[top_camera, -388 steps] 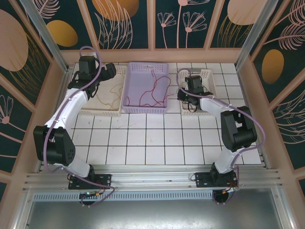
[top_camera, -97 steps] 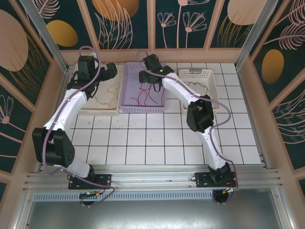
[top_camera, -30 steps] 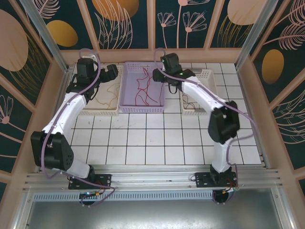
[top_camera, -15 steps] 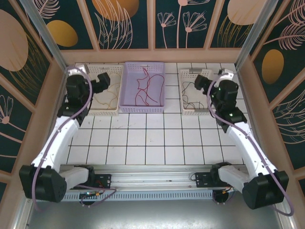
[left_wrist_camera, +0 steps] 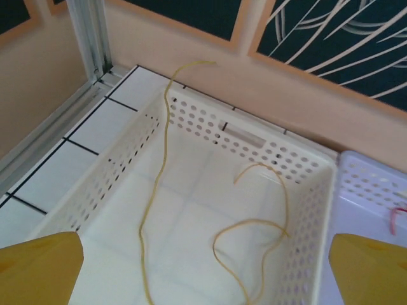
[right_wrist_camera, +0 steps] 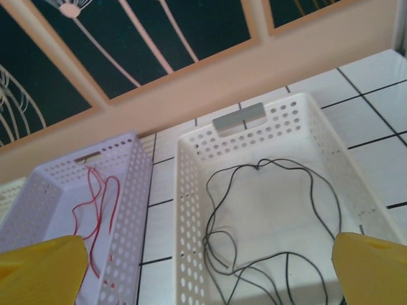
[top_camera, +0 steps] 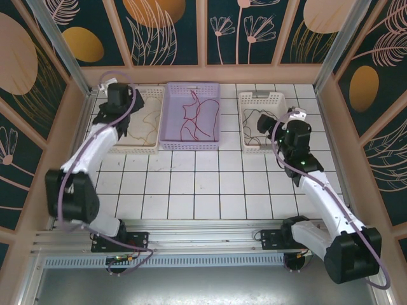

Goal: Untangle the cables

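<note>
Here, cut off at the left wrist view's lower edge, the yellow cable runs near-to-far along the cream basket, the red cable along the lilac basket, the black cable loops in the white basket; left claw and right claw gape released.

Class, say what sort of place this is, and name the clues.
Probably a robot test cell: white tiled table, leaf-painted panels, two white arms on an aluminium rail, a lilac perforated plastic basket holding a red cable.
</note>
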Controlling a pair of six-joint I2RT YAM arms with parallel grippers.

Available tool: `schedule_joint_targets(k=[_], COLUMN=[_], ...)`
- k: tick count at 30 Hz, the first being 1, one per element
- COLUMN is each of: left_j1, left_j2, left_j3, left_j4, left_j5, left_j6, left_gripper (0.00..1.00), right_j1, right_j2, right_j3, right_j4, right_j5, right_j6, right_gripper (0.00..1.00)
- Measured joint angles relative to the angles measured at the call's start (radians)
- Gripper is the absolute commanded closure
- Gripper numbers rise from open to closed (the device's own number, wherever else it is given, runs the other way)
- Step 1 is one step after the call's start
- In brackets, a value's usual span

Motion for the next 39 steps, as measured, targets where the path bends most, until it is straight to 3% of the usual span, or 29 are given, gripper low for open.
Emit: schedule_joint_targets(k=[9, 14, 22, 26, 35, 39], left_j1=[0.000, 0.013, 0.044, 0.057, 0.089, 0.095], left_j2=[0.454, 0.564, 0.589, 0.671, 0.827, 0.844], left_j3=[0.317, 0.373, 0.381, 0.475, 0.700, 0.733], left_j4=[-0.062, -0.063, -0.022, -0.020, -0.129, -0.164], left_j5=[-0.082, -0.082, -0.127, -0.116, -0.077, -0.078], left_j6=[-0.003, -0.003, -0.002, 0.005, -0.003, -0.020], left_gripper=[0.06, 0.08, 0.07, 0.19, 0.26, 0.48], right_j1=[0.154, 0.201, 0.243, 0.244, 0.252, 0.257], right_j2=[-0.092, -0.104, -0.108, -0.106, -0.103, -0.095], right_j3=[-0.005, -0.005, -0.006, -0.006, -0.006, -0.006], right_j4=[-0.025, -0.043, -0.049, -0.047, -0.045, -0.045], right_j5=[0.008, 0.008, 0.002, -0.020, -0.057, -0.068], right_j6=[-0.042, -0.055, -0.071, -0.071, -0.071, -0.071], right_gripper=[0.01, 0.01, 0.01, 0.03, 0.04, 0.04])
